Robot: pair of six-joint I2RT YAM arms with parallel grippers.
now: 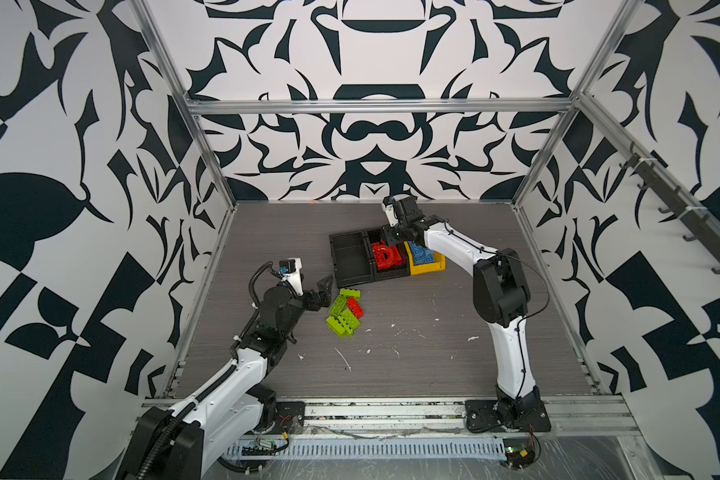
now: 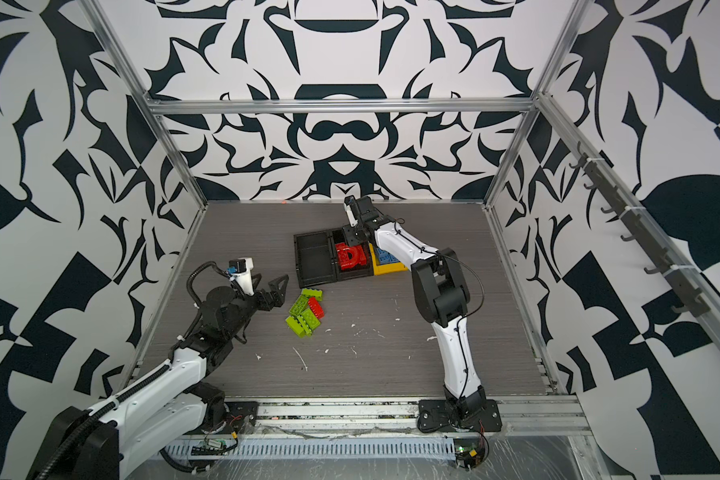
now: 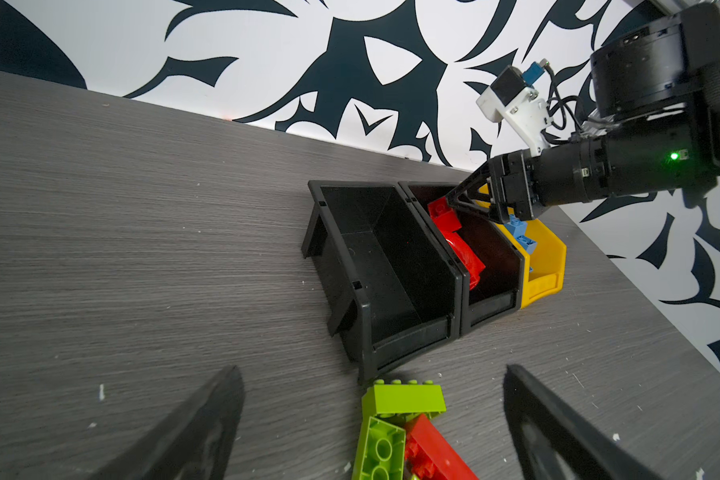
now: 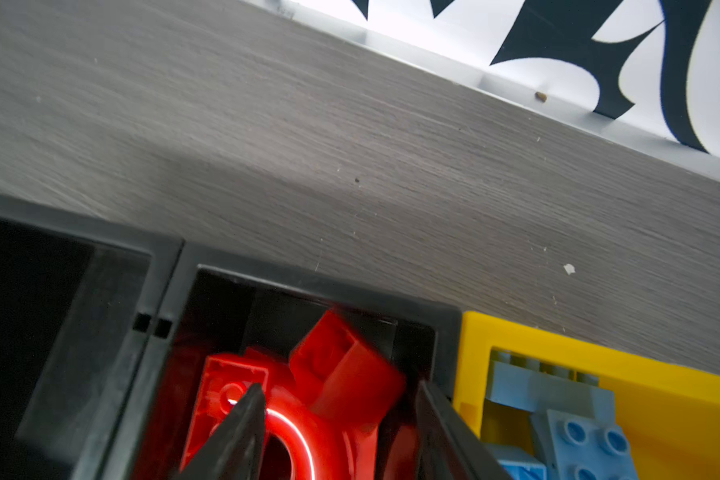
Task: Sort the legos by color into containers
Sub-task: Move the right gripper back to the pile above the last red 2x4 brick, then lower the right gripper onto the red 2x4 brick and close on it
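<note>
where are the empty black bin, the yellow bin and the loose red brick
empty black bin (image 1: 350, 259), in a top view, bare floor
yellow bin (image 1: 427, 269), in a top view, front lip
loose red brick (image 1: 355, 306), in a top view, its middle

2 white+blk arms, blk cables

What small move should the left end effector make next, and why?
Probably lower onto the nearest lime green brick and close. The left end effector stands open right beside it, and the left black bin holds nothing, so green seems meant to go there.
</note>
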